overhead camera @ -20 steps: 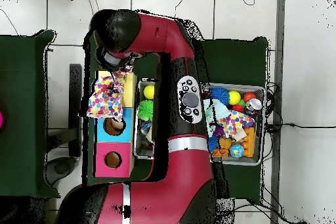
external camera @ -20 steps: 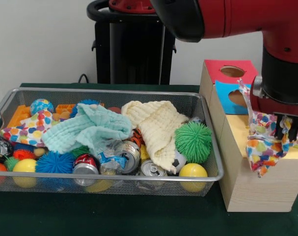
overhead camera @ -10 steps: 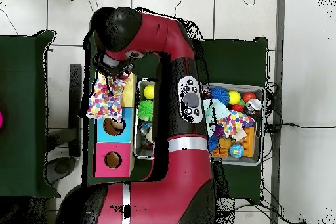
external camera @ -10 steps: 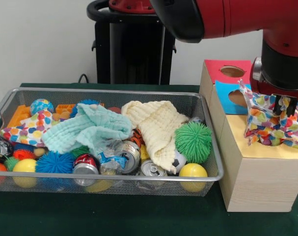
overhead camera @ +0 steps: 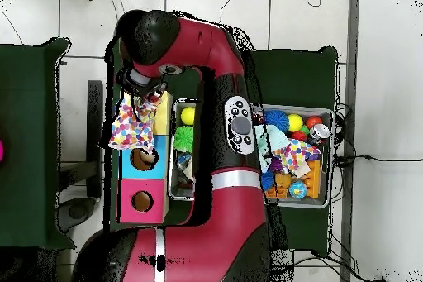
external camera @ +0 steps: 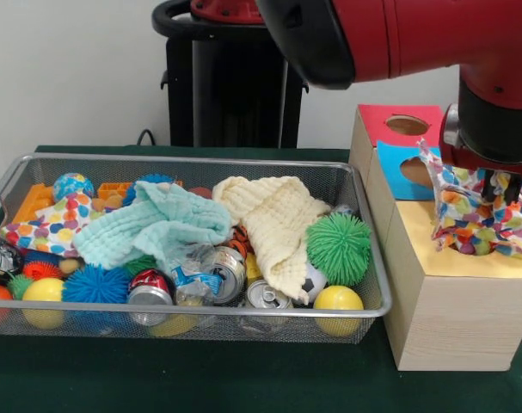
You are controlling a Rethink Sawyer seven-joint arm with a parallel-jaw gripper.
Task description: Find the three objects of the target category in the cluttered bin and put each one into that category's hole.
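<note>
Gripper [external camera: 500,182] at top fold of dotted cloth [external camera: 480,219], grip state unclear; cloth draped over yellow section of wooden box [external camera: 441,318], right of wire bin [external camera: 364,249]. Cloth probably light, limp, snag-prone; hold bunched centre.

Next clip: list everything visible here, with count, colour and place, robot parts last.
Wire bin: one, silver, on the green table.
Cloths in bin: three, mint, cream, polka-dot.
Spiky balls: green at the bin's right, blue at front left; others partly hidden.
Smooth balls: at least two yellow, front of bin.
Cans: at least three, silver, front middle.
Sorting box: one, wooden, beside the bin; red, blue and yellow tops.
Polka-dot cloth: one, multicoloured, on the yellow top.
Gripper: one, black, on the cloth; grip state unclear.
Arm: one, red and black, above.
</note>
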